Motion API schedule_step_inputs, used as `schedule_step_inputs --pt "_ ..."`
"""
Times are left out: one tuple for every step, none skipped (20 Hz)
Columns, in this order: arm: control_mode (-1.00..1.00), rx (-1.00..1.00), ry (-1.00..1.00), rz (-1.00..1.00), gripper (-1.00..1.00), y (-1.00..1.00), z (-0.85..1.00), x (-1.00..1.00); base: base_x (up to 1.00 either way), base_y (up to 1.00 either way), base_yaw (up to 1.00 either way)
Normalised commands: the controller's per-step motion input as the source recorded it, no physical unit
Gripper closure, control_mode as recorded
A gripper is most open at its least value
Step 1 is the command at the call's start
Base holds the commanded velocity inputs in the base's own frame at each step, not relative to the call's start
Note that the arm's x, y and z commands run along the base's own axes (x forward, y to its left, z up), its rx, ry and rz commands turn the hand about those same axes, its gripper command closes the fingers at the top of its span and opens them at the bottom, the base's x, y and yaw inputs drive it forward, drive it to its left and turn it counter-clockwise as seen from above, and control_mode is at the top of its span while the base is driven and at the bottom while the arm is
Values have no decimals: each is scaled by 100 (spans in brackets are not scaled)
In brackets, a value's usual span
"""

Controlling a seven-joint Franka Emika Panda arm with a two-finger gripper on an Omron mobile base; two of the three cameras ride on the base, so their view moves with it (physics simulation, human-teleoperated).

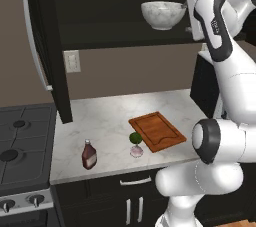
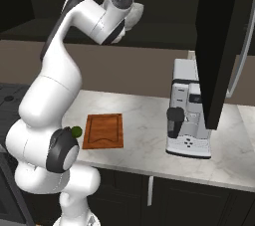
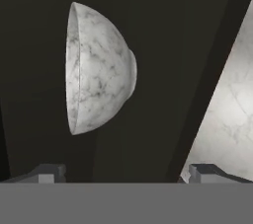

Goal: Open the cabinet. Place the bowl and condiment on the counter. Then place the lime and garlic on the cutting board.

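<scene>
Standing open, the cabinet (image 1: 45, 46) has its left door swung out toward me with the long silver handle on its edge, which leaves the shelf free to reach into; in the right base view the other door hangs open over the coffee machine (image 2: 188, 115). Below it the worktop (image 1: 105, 116) runs from the stove (image 1: 22, 146) on the left to the machine on the right. I have the arm raised to shelf height because the bowl (image 1: 163, 14) sits up there in the cabinet, upright, not yet brought down. The hand is rolled, so in the hand view the bowl (image 3: 99, 70) appears on its side, ahead of the fingers (image 3: 47, 173) and apart from them. They are spread wide and pinching nothing, ready, I judge, to take the rim. The cutting board (image 1: 157, 131) lies bare toward the near right of the worktop, awaiting the produce. The condiment (image 1: 89, 154) already stands on the worktop near its front edge, left of the board. The lime (image 1: 135, 137) and the garlic (image 1: 136, 150) sit together just off the board's left corner.
</scene>
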Motion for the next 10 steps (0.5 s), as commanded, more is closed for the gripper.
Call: schedule_step_inputs --pt "-100 0 3 1 -100 0 0 36 0 0 0" --pt "-100 0 2 2 -100 -3 0 33 0 0 0" --pt "-100 0 0 2 -100 -5 0 30 0 0 0" --pt "-100 0 0 2 -100 -8 0 27 0 0 0" --pt "-100 1 0 2 -100 -7 0 28 0 0 0" --pt "-100 1 0 2 -100 -6 0 28 0 0 0" --pt "-100 0 0 1 -100 -6 0 31 0 0 0" --pt "-100 0 0 1 -100 -6 0 29 0 0 0" --pt "-100 0 0 1 -100 -6 0 29 0 0 0" --pt "-100 0 0 1 -100 -6 0 29 0 0 0"
